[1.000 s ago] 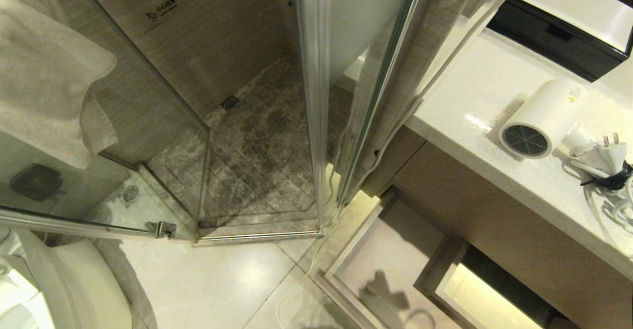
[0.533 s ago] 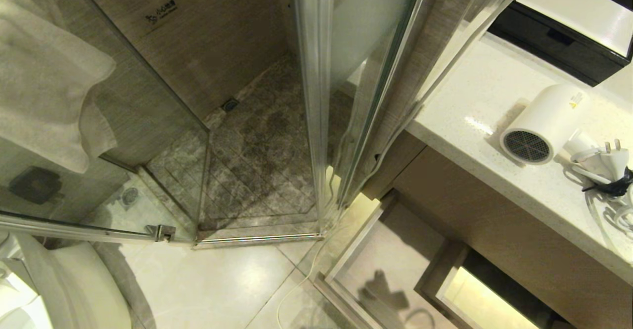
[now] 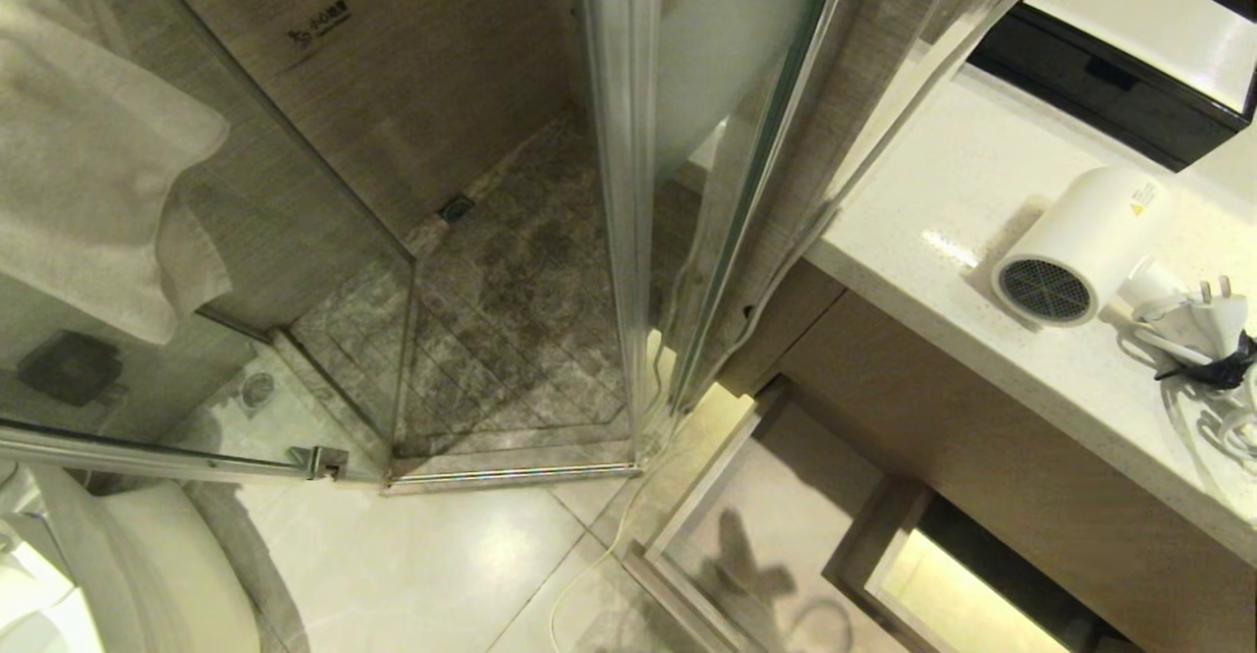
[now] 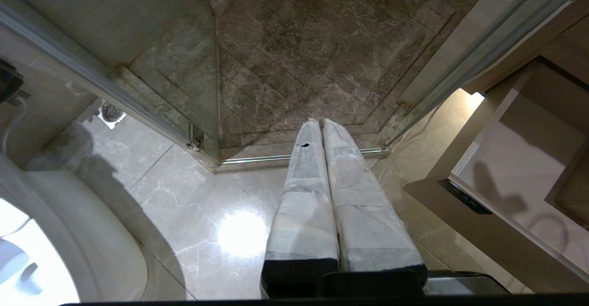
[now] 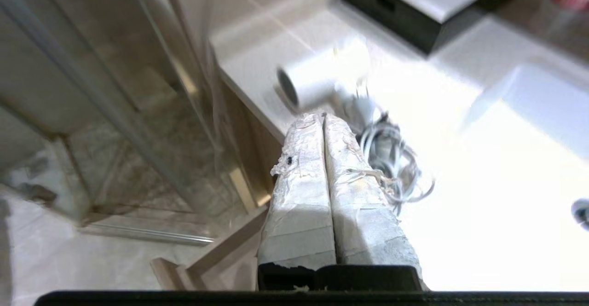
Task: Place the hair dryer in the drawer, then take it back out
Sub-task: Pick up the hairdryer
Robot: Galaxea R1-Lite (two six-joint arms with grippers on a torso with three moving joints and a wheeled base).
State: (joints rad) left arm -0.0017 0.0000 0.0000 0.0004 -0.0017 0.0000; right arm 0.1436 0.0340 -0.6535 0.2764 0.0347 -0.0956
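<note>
The shower stall [image 3: 491, 270], glass-walled with a metal frame and a dark mottled floor, fills the middle of the head view. A white towel [image 3: 88, 142] hangs at its left side. To the right runs the counter [image 3: 943, 201], pale and speckled, above a tan wood front. Below the counter's front edge the drawer [image 3: 776, 525] stands pulled out, its pale floor bare of objects, with a rectangular cutout [image 3: 962, 584] in that floor showing light beneath. A black box [image 3: 1110, 74] with a white top sits at the counter's back edge.

The dryer [image 3: 1075, 245] lies on its side near the counter's front edge, well apart from the box, with its dark mesh grille facing the front edge and a small yellow sticker on the barrel. Its cord [image 3: 1213, 408] is bunched on the counter just beside it, the plug [image 3: 1213, 314] lying on top of the bundle.

The right gripper [image 5: 323, 118] hangs in the air above the counter's front edge, short of the dryer, its taped fingers pressed together and holding nothing. The left gripper [image 4: 321, 123] hangs over the pale floor tiles by the stall's threshold, fingers likewise pressed together and empty.
</note>
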